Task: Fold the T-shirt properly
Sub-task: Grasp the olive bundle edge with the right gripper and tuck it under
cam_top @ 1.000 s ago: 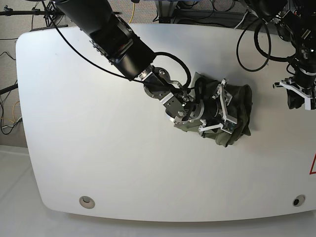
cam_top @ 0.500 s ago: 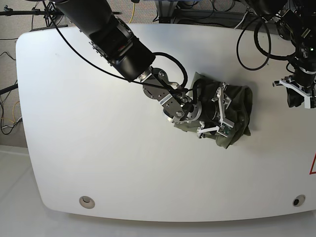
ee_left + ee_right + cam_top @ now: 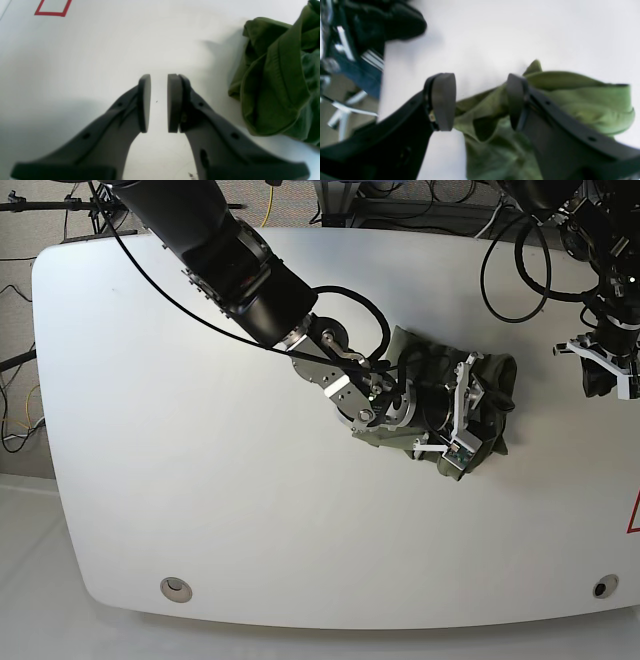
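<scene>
No writing is readable; both hands' jaws stand apart, right hand (image 3: 480, 102) over the crumpled T-shirt (image 3: 570, 100).

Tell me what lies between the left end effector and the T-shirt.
Only bare white table. The left wrist view shows the left end effector empty, apart from the crumpled T-shirt; the base view agrees.
</scene>
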Robot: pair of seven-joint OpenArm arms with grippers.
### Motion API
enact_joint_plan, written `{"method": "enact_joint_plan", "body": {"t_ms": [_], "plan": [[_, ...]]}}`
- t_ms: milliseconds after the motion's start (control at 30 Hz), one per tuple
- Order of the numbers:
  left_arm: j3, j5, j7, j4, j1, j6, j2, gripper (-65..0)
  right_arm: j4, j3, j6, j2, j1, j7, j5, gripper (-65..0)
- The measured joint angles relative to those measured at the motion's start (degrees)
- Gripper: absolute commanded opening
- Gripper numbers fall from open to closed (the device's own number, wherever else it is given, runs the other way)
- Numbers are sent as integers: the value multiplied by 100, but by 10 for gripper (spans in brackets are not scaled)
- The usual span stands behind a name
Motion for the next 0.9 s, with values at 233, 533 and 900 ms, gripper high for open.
{"method": "enact_joint_plan", "body": {"t_ms": [233, 533, 900], "plan": [[4, -2, 0, 0, -11, 0, -2, -546, 0, -2, -2, 9, -164, 140, 332, -335], [4, -4, 0, 0, -9, -2, 0, -546, -2, -7, -2, 11, -326, -116, 332, -338], [46, -2, 0, 0, -28, 0, -2, -546, -2, -105, -35, 26, -503, -905, -551, -335]]}}
